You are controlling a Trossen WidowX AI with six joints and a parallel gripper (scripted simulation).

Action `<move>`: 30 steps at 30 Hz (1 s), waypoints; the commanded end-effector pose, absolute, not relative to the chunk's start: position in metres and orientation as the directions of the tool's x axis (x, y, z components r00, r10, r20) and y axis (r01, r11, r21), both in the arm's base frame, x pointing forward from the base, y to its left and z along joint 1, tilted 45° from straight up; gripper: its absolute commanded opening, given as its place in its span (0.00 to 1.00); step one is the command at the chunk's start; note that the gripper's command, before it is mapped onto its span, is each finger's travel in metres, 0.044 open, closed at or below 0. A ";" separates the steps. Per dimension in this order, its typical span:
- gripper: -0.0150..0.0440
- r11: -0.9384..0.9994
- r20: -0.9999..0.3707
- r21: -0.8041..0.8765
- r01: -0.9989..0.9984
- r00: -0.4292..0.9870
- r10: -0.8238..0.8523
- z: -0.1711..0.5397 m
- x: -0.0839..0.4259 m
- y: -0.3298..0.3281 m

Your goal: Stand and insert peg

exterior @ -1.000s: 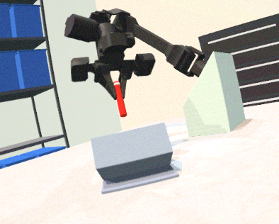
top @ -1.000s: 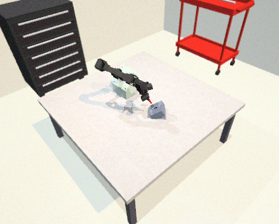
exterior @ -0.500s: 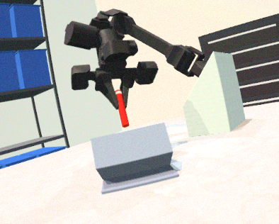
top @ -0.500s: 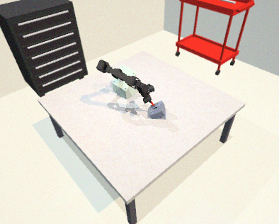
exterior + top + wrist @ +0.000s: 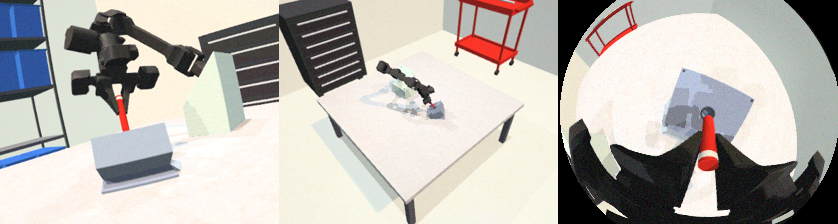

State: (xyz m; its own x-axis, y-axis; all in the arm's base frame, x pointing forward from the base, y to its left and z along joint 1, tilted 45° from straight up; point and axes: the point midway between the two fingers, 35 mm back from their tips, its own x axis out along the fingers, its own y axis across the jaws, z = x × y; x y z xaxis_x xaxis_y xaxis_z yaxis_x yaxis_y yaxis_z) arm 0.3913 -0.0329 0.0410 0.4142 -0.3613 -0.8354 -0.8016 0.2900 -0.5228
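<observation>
The red peg (image 5: 433, 105) (image 5: 123, 121) (image 5: 708, 127) is held at a slant, with its white band (image 5: 119, 97) (image 5: 707, 154) at the upper end, nearer the gripper's palm. My gripper (image 5: 430, 103) (image 5: 122, 113) (image 5: 708, 136) is shut on the peg, below the band. The sloped panel (image 5: 435, 113) (image 5: 131, 146) (image 5: 730, 102) is a grey-blue block just beyond the fingertips. In the wrist view the peg's plain end overlaps the near edge of the dark hole (image 5: 707, 109). In the exterior view that end is hidden behind the block, so whether it is inside is unclear.
A pale green angular block (image 5: 401, 90) (image 5: 214, 103) stands on the table (image 5: 396, 156) (image 5: 209, 188) beside the arm's base. Off the table are a black drawer cabinet (image 5: 328, 46), a red cart (image 5: 486, 49) and a shelf with blue bins (image 5: 30, 69).
</observation>
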 end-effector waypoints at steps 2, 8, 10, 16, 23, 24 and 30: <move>0.25 0.286 -0.837 -0.521 -0.804 0.416 -0.356 0.035 0.394 -0.034; 0.25 0.286 -0.837 -0.522 -0.804 0.416 -0.356 0.028 0.398 -0.037; 0.25 0.287 -0.836 -0.522 -0.803 0.416 -0.357 0.028 0.398 -0.037; 0.25 0.291 -0.836 -0.522 -0.802 0.414 -0.361 0.030 0.396 -0.037; 0.25 0.291 -0.836 -0.522 -0.802 0.414 -0.361 0.030 0.396 -0.037; 0.25 0.291 -0.836 -0.522 -0.802 0.414 -0.361 0.030 0.396 -0.037; 0.25 0.291 -0.836 -0.522 -0.802 0.414 -0.361 0.029 0.397 -0.037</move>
